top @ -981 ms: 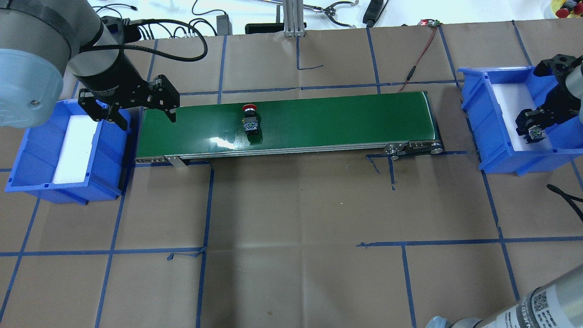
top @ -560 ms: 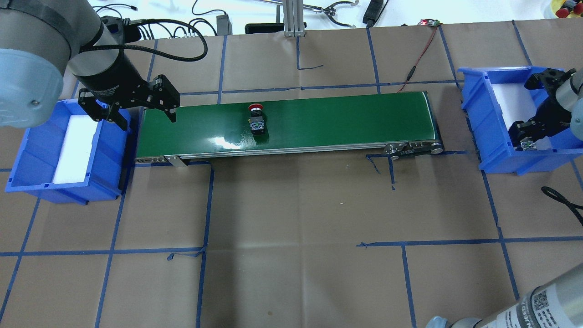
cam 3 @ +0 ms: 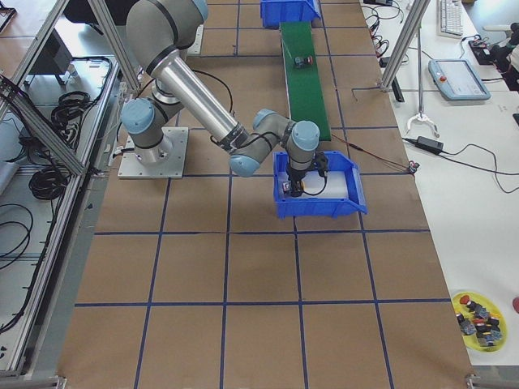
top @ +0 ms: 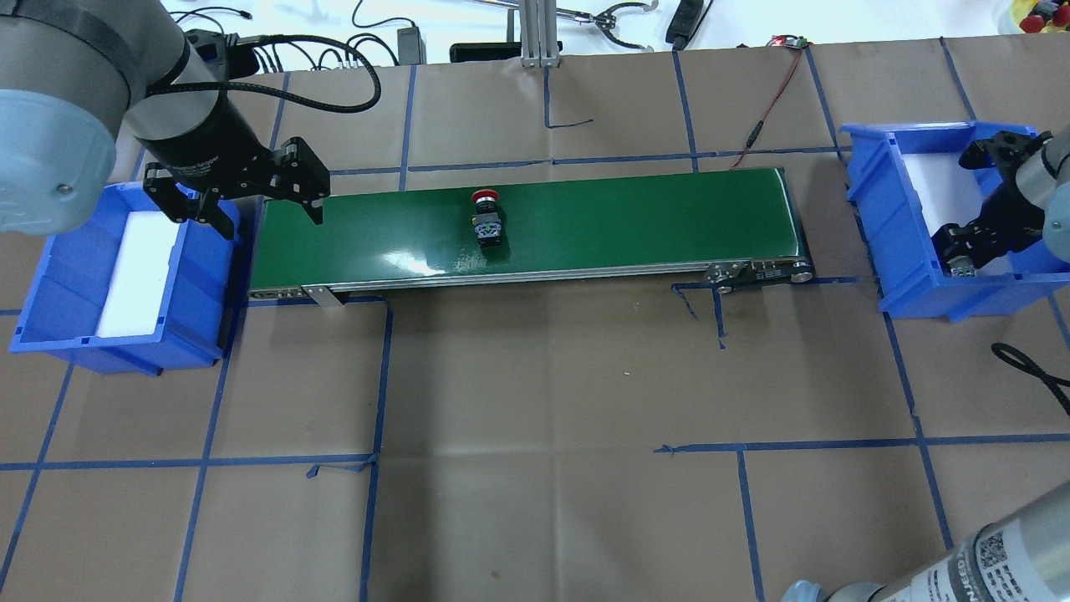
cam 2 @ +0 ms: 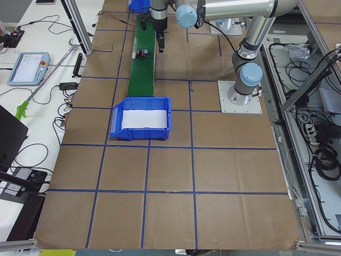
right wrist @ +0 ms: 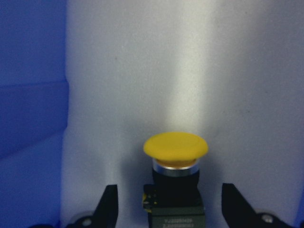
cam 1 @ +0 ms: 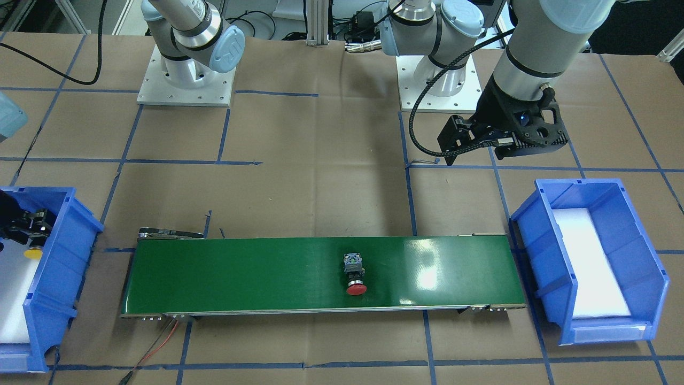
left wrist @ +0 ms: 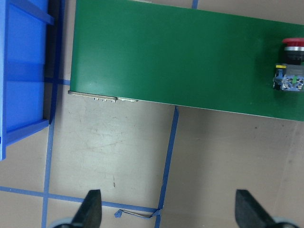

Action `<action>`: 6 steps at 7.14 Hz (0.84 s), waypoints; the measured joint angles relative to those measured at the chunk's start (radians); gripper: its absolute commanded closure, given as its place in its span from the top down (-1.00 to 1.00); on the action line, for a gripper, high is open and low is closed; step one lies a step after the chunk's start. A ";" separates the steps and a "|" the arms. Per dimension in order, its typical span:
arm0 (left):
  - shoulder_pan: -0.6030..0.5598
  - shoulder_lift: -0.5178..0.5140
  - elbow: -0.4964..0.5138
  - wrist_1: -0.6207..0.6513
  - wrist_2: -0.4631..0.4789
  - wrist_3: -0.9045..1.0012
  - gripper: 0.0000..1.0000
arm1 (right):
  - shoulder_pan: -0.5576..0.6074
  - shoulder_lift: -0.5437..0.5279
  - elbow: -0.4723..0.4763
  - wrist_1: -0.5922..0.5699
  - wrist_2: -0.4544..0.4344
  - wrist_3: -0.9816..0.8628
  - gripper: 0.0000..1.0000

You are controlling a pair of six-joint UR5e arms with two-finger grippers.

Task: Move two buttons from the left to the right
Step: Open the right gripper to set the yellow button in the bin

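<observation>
From where I stand, the yellow-capped button (right wrist: 175,145) lies on the white foam liner (right wrist: 190,71) inside the right blue bin (top: 886,242); the right claw (right wrist: 169,202) is down in that bin with its jaws spread, bare foam showing on either side of the black body, so it is released and grips nothing; I'd call that half of the job delivered. The red-capped button (top: 486,216) lies on its side about midway along the green conveyor belt (top: 627,217), cap pointing away from the robot and grey terminal block toward it, well apart from both bins. The left claw (top: 271,221) hangs above the paper on the robot's side of the belt, near its left end, just beside the left blue bin (top: 50,276), jaws wide and empty; its wrist view shows only brown paper on the desk (top: 543,401) between the fingertips. These buttons look to me like small, stiff plastic parts, light enough that a modest squeeze should do and not likely to crush; the domed cap is smooth and rounded, so I'd expect pads to slide off it; the blocky body has flat opposing sides, and that is where I'd take hold of the red one, square across the block just below the collar. Lying sideways, it might pivot on the cap's rim if nudged off-centre; closing evenly from both sides seems the safer course.
</observation>
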State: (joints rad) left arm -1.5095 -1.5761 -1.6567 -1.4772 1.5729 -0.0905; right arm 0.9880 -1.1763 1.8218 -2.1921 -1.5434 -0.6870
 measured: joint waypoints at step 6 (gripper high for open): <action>0.000 0.001 0.000 0.000 -0.001 0.000 1.00 | 0.030 -0.066 -0.172 0.085 -0.001 0.022 0.99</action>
State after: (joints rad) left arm -1.5094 -1.5753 -1.6567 -1.4772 1.5723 -0.0905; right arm 1.0177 -1.2426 1.6496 -2.1074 -1.5447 -0.6652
